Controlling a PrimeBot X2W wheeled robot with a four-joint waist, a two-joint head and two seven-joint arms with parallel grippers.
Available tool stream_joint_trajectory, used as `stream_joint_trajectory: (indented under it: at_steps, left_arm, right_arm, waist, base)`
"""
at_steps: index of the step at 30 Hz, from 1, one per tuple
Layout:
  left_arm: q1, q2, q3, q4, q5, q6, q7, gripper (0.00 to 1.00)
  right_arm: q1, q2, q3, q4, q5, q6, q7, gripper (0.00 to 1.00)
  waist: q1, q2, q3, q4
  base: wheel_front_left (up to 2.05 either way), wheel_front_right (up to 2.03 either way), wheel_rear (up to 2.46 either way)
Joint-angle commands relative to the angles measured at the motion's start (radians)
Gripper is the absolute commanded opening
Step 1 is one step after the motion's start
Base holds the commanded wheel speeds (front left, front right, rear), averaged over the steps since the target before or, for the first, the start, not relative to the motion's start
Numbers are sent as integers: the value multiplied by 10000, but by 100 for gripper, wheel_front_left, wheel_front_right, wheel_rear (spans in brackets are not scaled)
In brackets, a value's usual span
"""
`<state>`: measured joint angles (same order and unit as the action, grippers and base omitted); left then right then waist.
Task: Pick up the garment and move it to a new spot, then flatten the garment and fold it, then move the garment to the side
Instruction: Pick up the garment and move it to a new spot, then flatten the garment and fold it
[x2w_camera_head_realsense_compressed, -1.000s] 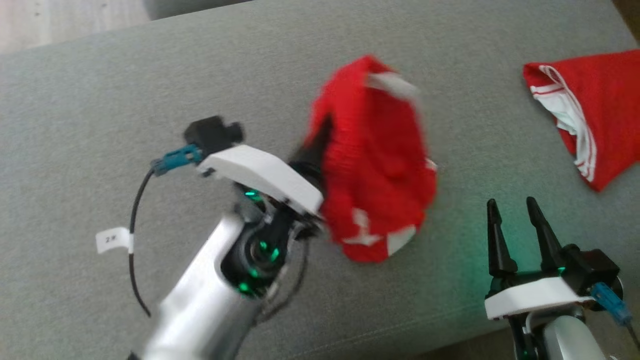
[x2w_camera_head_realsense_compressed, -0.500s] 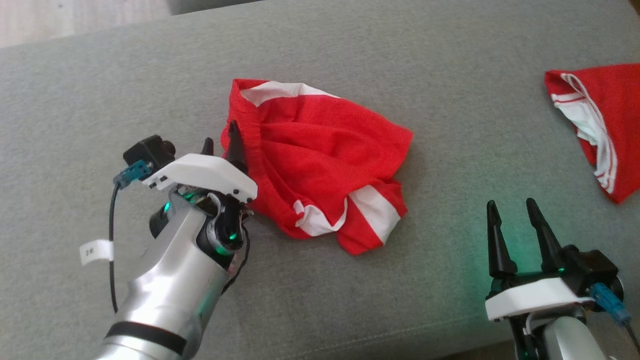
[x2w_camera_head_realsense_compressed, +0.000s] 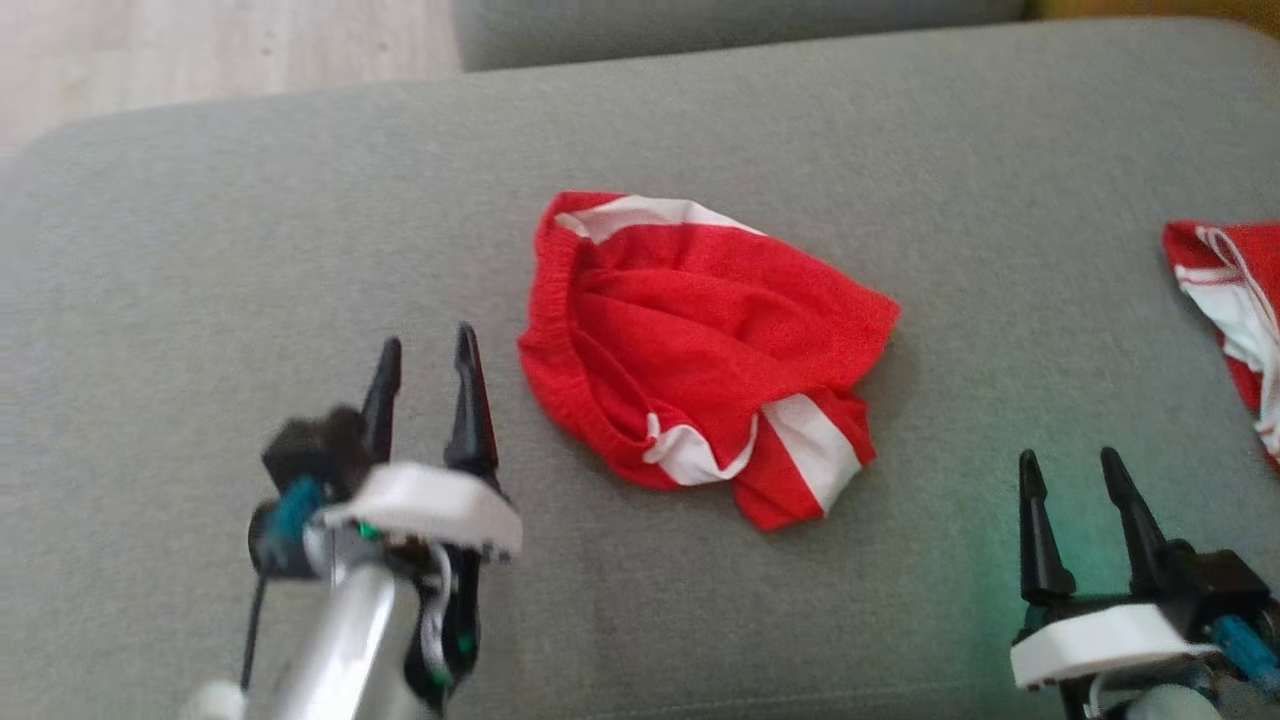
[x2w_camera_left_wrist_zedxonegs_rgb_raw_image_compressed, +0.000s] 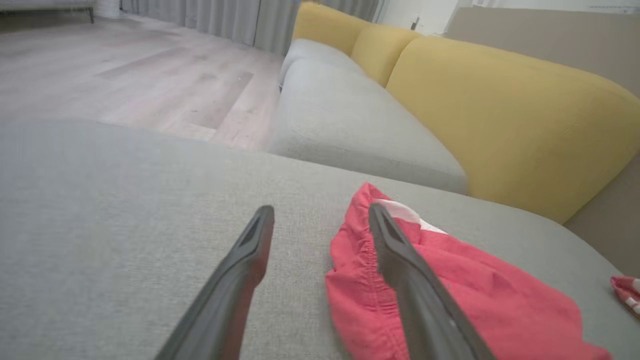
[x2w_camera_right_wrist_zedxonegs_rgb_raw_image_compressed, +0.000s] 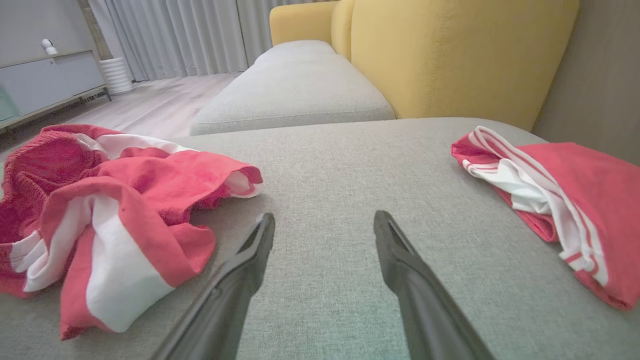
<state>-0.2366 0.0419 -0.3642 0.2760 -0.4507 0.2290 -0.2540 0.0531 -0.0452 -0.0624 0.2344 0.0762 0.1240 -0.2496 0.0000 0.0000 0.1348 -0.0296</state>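
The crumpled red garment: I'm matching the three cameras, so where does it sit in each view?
Head view: crumpled red garment at centre, up and right of the left gripper.
Left wrist view: crumpled red garment lower right, partly behind one finger.
Right wrist view: crumpled red garment at left.
Shared landmark: second red garment, off to the right in all three.

The garment lay in a crumpled heap near the middle of the grey cushion, resting loose on it. It was red cloth with a gathered elastic waistband curling round the side toward the cushion's left end. A white band showed at the edge toward the cushion's far side. Toward the near edge, a white-striped part was folded over on itself, bunched and far from flat.
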Motion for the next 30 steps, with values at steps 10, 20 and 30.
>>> stream_joint_trajectory:
  at_steps: [10,20,30]
  left_arm:
    - [2631,85,702,-1764,1967,126,-77,100]
    - [3708,84,1259,-2084,2666,-309,-77,100]
    - [3684,84,1331,-1947,2702,-516,-78,100]
  right_arm:
    - [561,-51,-232,-406,-379,67,-122,100]
    - [854,-51,-326,-312,-331,67,-122,100]
    - [802,-51,-196,-216,-218,67,-122,100]
  waist:
    - [0,0,-1189,1168]
    - [0,0,-1524,1465]
    - [0,0,-1525,1352]
  base:
    - [0,0,0]
    - [0,0,0]
    - [0,0,0]
